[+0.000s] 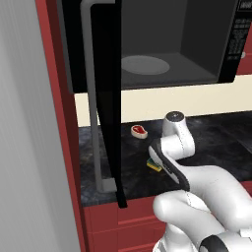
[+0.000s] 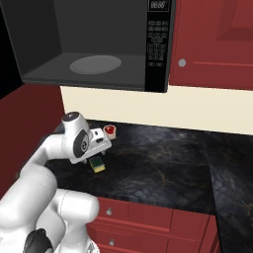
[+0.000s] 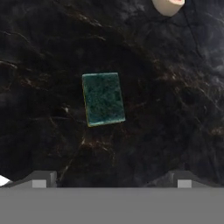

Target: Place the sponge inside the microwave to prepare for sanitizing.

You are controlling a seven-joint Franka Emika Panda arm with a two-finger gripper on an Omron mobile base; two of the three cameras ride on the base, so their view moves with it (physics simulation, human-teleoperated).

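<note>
The sponge (image 3: 103, 99) lies flat on the black counter with its dark green top up and a thin yellow edge showing. My gripper (image 3: 113, 180) hangs straight above it, open, its two fingertips (image 3: 43, 179) spread wide and nothing between them. From the base cameras the sponge (image 2: 98, 164) sits just under my hand, and its yellow and green corner (image 1: 154, 166) peeks out beside the wrist. The microwave (image 1: 197, 29) hangs above the counter with its door (image 1: 106, 98) swung wide open to the left. Its dark cavity (image 2: 99, 24) holds only the round glass turntable (image 2: 95, 64).
A red-and-white steak-shaped piece (image 2: 109, 130) lies on the counter just behind the sponge, near the cream back wall. The open door's long grey handle (image 1: 91, 98) reaches down to the counter's front left. Red cabinets (image 2: 217, 39) flank the microwave's button panel (image 2: 158, 44).
</note>
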